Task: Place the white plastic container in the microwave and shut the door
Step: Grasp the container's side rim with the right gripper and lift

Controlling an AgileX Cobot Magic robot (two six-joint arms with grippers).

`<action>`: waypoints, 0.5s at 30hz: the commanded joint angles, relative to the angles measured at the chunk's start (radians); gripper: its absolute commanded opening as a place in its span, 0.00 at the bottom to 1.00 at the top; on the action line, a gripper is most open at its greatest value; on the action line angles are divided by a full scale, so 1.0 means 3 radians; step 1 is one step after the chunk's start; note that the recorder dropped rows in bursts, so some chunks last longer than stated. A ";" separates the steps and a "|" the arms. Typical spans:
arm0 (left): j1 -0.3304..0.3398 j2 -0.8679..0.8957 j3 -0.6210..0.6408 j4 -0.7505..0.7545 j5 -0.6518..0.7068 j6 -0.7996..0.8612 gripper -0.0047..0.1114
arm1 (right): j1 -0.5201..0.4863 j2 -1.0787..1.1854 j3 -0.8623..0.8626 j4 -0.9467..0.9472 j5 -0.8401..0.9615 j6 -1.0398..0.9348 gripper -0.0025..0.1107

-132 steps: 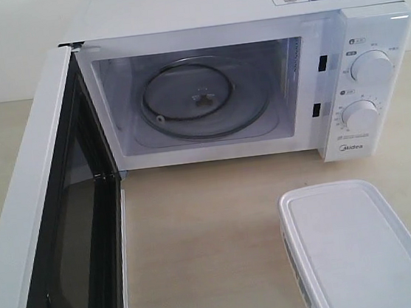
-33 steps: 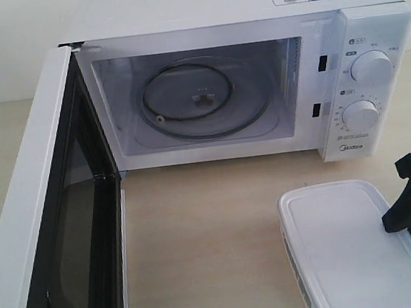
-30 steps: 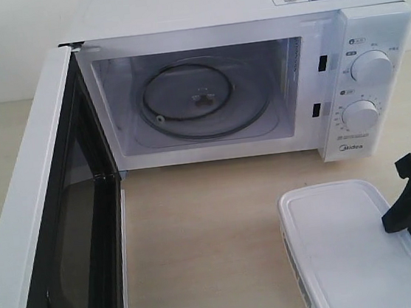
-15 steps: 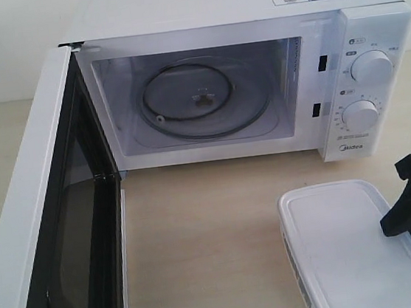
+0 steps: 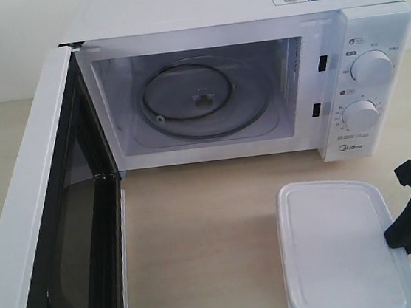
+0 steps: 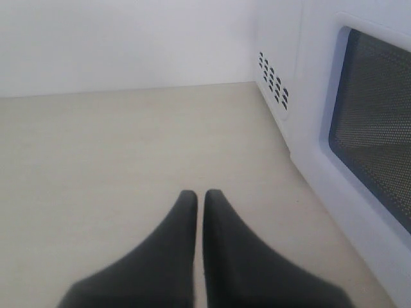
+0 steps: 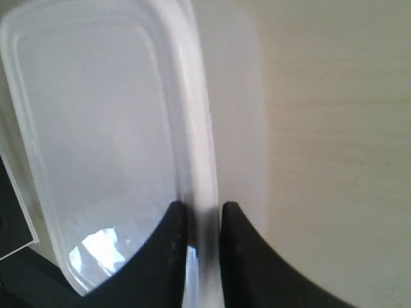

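The white plastic container (image 5: 334, 243) sits on the tabletop in front of the microwave (image 5: 233, 2), near the front right. My right gripper (image 5: 393, 236) is shut on the long right rim of the container (image 7: 96, 128), one finger on the lid side and one outside, as the right wrist view (image 7: 202, 212) shows. The door (image 5: 44, 239) stands swung wide open to the left, and the glass turntable (image 5: 199, 99) is bare. My left gripper (image 6: 200, 196) is shut on nothing, low over the table beside the door's outer window (image 6: 376, 122).
Two round dials (image 5: 370, 68) are on the microwave's right panel. Bare light wooden tabletop (image 5: 199, 229) lies between the open door and the container. Vent holes (image 6: 273, 77) mark the microwave's side wall beyond the door.
My right gripper came in from the right and closed on the container's right rim. In the last half second the container's outline shifted left and its right edge seems raised.
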 commanded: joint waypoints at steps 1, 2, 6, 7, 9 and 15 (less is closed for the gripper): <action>0.0012 -0.0009 0.0012 0.0001 -0.0013 0.0025 0.08 | -0.0002 0.0068 -0.0006 -0.0011 0.0022 -0.0055 0.02; 0.0012 -0.0009 0.0012 0.0001 -0.0013 0.0025 0.08 | -0.0002 0.0068 -0.0006 -0.0005 0.0022 -0.0055 0.02; 0.0012 -0.0009 0.0012 0.0001 -0.0013 0.0025 0.08 | -0.0002 0.0068 -0.0006 0.0051 0.0045 -0.0102 0.02; 0.0012 -0.0009 0.0012 0.0001 -0.0013 0.0025 0.08 | -0.0002 0.0068 -0.0006 0.0058 0.0045 -0.0100 0.02; 0.0012 -0.0009 0.0012 0.0001 -0.0013 0.0025 0.08 | -0.0002 0.0068 -0.0006 0.0104 0.0100 -0.0100 0.02; 0.0012 -0.0009 0.0012 0.0001 -0.0013 0.0025 0.08 | -0.0002 -0.0216 0.0116 0.0721 0.0204 -0.0378 0.02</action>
